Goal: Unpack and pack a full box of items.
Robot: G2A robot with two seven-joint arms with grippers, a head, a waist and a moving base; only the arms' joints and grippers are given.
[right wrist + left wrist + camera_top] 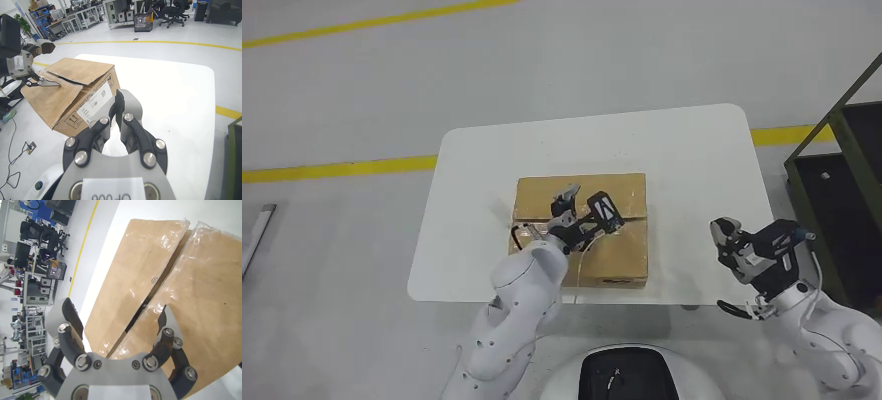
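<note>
One box (627, 255) of brown card, your task's thing, stands at the middle of the table (692, 150), nearer the robot's edge than the far one. Its long axis runs side to side in front of the robot.

Two top flaps, both down. The near flap (51, 98) and far flap (79, 72) meet at a seam (166, 268) that follows the long axis. The seam gapes a little, with loose clear tape along both edges. The box looks unopened as yet, so I judge you are at the start of unpacking.

One left gripper (116, 306), released, jaws spread wide and empty. It hangs right over the box top and straddles the seam, one finger to each side. From the right wrist view the lower fingertip (58, 85) lies on or just above the near flap, close to its seam edge; I cannot tell whether it touches. The upper finger stands clear in the air.

One right gripper (118, 96), clenched on nothing as far as I can judge, sits at the table's right edge, well apart from the box. It faces the box end that carries a white label (94, 104).

The left arm is much the nearer. The coming move likely turns on that lower finger catching a flap edge at the seam and lifting across the long axis.
</note>
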